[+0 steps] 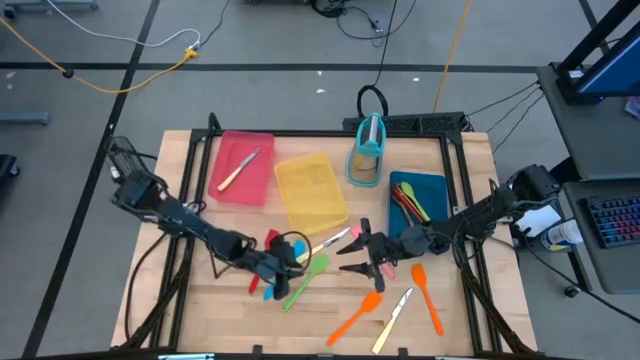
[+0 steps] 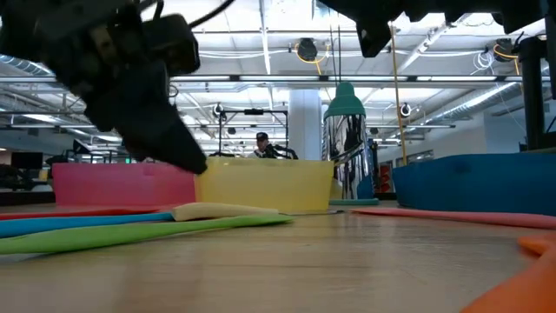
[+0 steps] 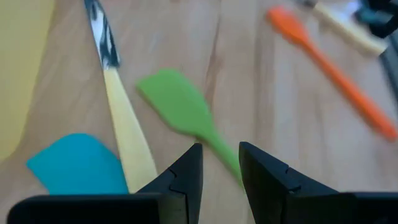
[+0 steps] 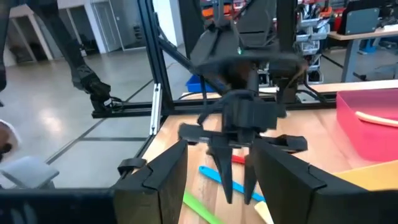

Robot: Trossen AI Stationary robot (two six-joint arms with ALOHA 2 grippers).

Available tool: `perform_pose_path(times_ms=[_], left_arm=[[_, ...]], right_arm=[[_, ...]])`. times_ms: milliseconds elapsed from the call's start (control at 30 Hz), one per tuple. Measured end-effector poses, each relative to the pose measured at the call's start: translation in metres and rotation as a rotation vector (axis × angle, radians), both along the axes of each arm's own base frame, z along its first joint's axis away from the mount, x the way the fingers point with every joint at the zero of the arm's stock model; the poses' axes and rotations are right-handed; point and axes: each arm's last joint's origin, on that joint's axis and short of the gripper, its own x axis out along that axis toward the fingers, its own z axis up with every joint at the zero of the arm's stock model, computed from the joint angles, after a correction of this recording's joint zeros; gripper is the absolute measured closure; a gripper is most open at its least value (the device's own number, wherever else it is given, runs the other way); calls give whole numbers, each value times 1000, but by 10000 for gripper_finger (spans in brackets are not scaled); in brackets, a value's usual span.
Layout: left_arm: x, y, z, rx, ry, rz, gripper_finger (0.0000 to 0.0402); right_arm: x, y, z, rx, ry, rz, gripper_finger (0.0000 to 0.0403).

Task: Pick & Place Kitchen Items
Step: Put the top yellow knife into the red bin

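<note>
Seen from above, my left claw (image 1: 283,262) sits low and left of centre on the wooden table (image 1: 460,335). Its two fingers (image 3: 186,177) stand a little apart and hold nothing; the stem of the green spatula (image 1: 305,280) lies on the wood just beyond the gap between them. Beside that spatula lie a blue spatula (image 3: 78,165), a cream-handled knife (image 3: 121,118) and a red utensil (image 1: 254,284) at the claw's left.

My right claw (image 1: 352,254) sits just right of centre, fingers spread and empty, pointing toward the left claw. A pink utensil (image 1: 385,270) lies beside it.

In the lower right lie two orange utensils (image 1: 428,297) and (image 1: 357,318), with a second cream-handled knife (image 1: 393,320) between them.

Along the upper half stand three trays: the red tray (image 1: 262,188) holds a knife (image 1: 238,170), the yellow tray (image 1: 310,192) comes next, and the blue tray (image 1: 436,190) holds several coloured utensils (image 1: 409,202). A teal holder (image 1: 368,150) stands between the yellow and blue trays.
</note>
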Motion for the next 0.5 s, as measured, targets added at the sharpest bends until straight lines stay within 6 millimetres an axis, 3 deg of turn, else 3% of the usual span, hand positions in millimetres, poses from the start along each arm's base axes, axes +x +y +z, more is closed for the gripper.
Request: perform_pose_path(times_ms=[267,500], left_arm=[[0,7,-14,169,14,141,295],[-1,13,-18,162,63,198,295]], right_arm=[[-7,17,0,1,-1,62,229],[-10,23,0,-18,-6,86,229]])
